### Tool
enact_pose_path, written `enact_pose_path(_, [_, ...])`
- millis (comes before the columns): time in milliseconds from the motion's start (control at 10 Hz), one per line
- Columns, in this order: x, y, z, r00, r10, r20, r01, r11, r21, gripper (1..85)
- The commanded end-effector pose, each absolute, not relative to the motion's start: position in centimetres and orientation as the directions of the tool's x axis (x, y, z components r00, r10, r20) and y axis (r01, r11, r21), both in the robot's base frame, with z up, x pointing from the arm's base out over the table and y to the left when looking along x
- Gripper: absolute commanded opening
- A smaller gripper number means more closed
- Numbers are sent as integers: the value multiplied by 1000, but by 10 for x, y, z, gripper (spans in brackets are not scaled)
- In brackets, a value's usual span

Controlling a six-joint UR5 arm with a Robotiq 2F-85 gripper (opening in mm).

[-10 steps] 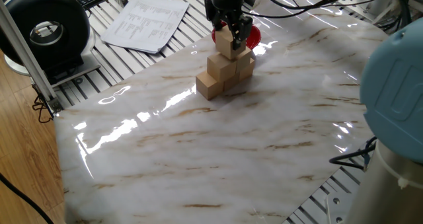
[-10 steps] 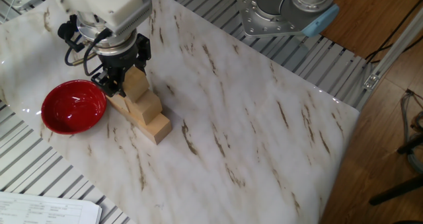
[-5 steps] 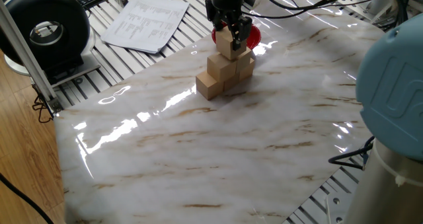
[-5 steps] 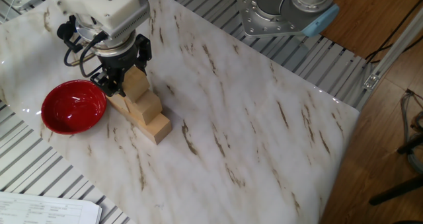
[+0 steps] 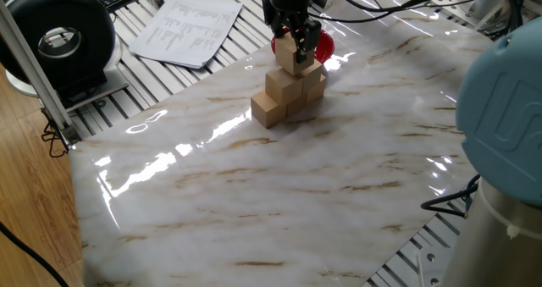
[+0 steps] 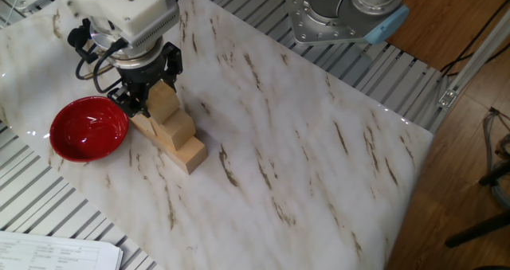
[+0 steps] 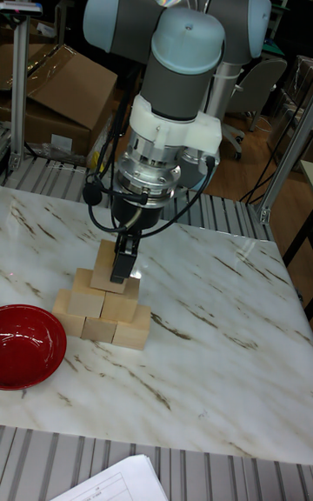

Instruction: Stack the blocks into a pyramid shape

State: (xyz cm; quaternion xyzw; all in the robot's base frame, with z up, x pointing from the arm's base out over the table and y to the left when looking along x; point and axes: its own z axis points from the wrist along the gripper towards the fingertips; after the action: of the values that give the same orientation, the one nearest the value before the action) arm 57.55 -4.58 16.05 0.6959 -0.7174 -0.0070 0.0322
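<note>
Marble-patterned tabletop [image 5: 279, 185] carries everything, and the pyramid stands near its far edge in one fixed view, just beside the red bowl [image 6: 88, 128], which plays no part in the build. UR5 arm [image 7: 178, 57] hangs straight down over the pyramid, presumably so the top cube goes on square. Bottom row of blocks [image 7: 100, 318] sits side by side on the marble with faces touching, giving a wide base; the middle row [image 7: 109, 299] straddles the seams below it so each cube rests on two. Top block [image 5: 289, 54] is held just above the middle row, at the peak. Gripper [image 6: 148, 96] has its fingers clamped on that top block, one on each opposite face, likely to steady it as it settles. By my judgement the stack is essentially complete, with only the set-down and release left.
</note>
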Motion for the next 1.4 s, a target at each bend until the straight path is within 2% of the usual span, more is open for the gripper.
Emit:
enact_pose_path(0, [578,-44,163,-41,-999,25,-998,42,46,7])
enact_pose_path(800, [589,-43,156,-36,-999,20,-999,36,9,7])
enact_pose_path(1300, [578,-45,152,-30,-1000,2,-999,30,27,7])
